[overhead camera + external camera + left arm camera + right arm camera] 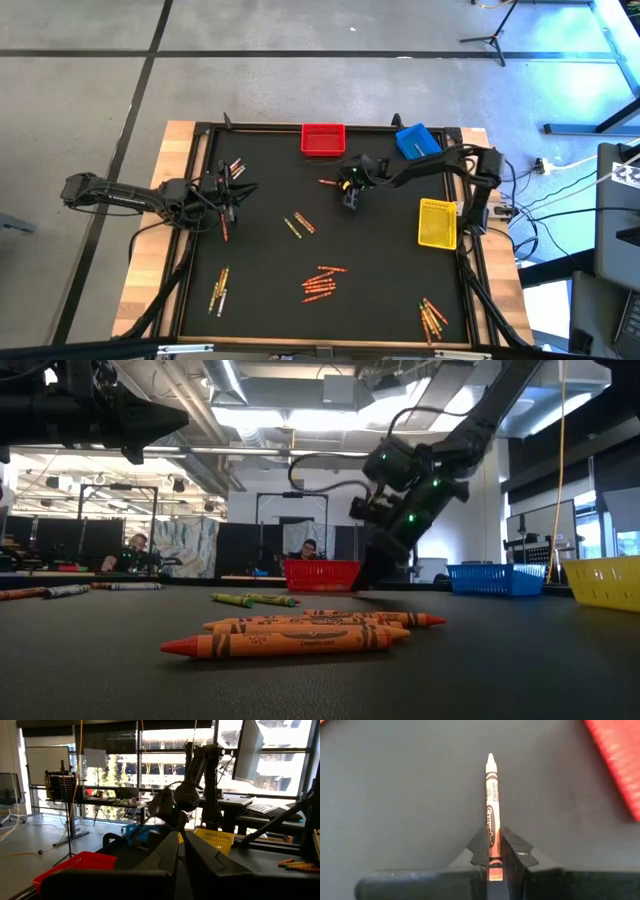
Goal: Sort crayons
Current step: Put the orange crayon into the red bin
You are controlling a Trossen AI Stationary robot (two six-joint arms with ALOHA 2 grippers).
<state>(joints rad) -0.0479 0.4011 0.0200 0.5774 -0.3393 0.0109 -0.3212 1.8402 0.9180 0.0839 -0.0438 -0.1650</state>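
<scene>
The left arm reaches in low from the table's left edge, well to the left of the red bin (323, 139), and its left gripper (226, 196) hangs over the black mat (380, 260) above a few scattered crayons. In the left wrist view its two dark fingers (165, 855) are pressed together with nothing between them.

Still left of the red bin, a small bunch of crayons (236, 168) lies just beyond that gripper, and another bunch (219, 288) sits near the mat's front left corner. Closer to the bin's own line, two greenish crayons (297, 225) lie mid-mat and an orange-red cluster (320, 283) lies toward the front; in the low view that cluster (300, 635) fills the foreground.

The right arm bends from its base at the table's right edge, past the blue bin (416, 140), and angles down toward the mat just in front of and slightly right of the red bin. The right gripper (350, 190) points steeply downward there. Its wrist view shows the fingers (481, 847) pinching the lower end of a pale orange crayon (491, 802), whose tip sticks out ahead over the mat; the held end is in view between the fingers. From above, this crayon is seen sticking out to the left of the gripper.

Right of the red bin stand the blue bin and the yellow bin (436, 222), with a last bunch of crayons (432, 317) near the front right corner.
</scene>
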